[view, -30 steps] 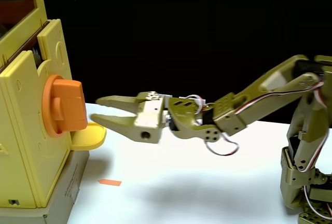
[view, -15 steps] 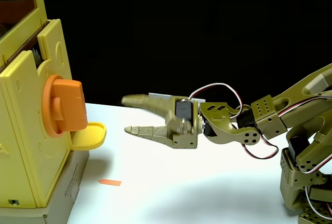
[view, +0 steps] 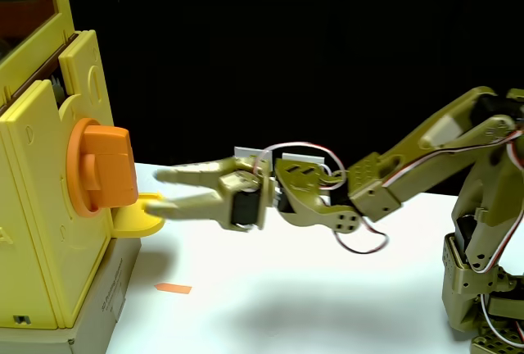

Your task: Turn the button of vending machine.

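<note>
The vending machine (view: pixel 45 206) is a tall pale-yellow box at the left edge of the fixed view, with a reddish-framed window at its top. Its button (view: pixel 104 168) is a big orange knob whose thick bar stands upright, facing right. Below it sticks out a small yellow tray (view: pixel 141 215). My olive-green gripper (view: pixel 157 192) reaches in from the right, open, its two fingertips just right of the button's lower part and over the tray. Nothing is between the fingers, and they stand apart from the button.
The machine stands on a grey base (view: pixel 98 305) on a white table (view: pixel 311 288). A small orange tape mark (view: pixel 173 288) lies on the table below the gripper. The arm's base (view: pixel 483 288) is at the right edge. The background is black.
The gripper pulled back to the right and rolled, then came forward again toward the button. It now sits close to the knob, rotated compared with one second ago.
</note>
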Robot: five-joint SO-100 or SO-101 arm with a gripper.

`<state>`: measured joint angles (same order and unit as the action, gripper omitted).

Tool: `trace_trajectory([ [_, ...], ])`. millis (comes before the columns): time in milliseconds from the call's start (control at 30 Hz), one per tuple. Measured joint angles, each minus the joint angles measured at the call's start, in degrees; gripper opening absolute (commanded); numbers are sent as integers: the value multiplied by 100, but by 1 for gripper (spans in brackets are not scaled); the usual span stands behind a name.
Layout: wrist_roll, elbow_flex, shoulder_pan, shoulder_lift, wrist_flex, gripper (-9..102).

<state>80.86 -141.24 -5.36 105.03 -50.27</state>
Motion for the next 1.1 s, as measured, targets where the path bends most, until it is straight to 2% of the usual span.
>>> trace_trajectory([
  [167, -79, 668, 290, -642, -105, 31],
  [533, -202, 1046, 615, -1169, -88, 33],
  [867, -281, 1749, 694, -1740, -88, 29],
  [1100, -299, 2083, 694, -2180, -211, 21],
])
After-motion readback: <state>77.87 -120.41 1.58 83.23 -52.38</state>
